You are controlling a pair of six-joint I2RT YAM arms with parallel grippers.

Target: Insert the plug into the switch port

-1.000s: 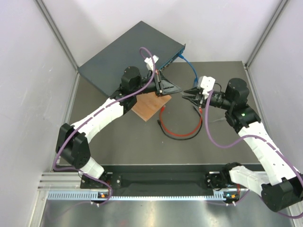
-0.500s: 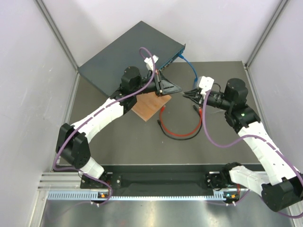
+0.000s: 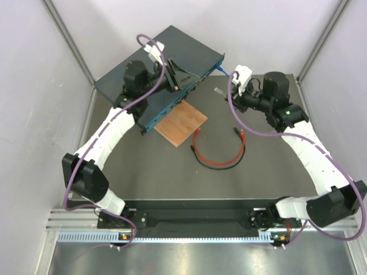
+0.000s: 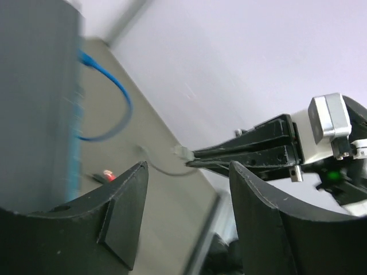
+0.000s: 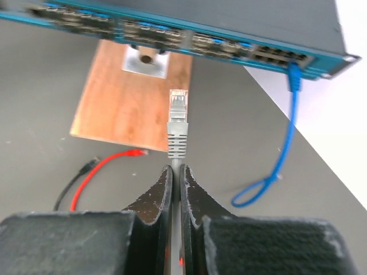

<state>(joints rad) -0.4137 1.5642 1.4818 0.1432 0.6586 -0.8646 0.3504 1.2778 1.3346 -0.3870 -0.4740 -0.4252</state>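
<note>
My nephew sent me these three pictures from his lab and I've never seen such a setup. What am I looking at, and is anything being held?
These are two robot arms bolted at the near edge of a table. One picture looks down from above; the other two come from small cameras on each wrist.

On the table lie a dark flat switch with a teal front row of sockets, a wooden board, a red cable, and a blue cable already plugged into the switch.

The right gripper has its fingers shut on a grey cable, whose plug points toward the sockets. The left gripper is open and empty, above the switch.
</note>
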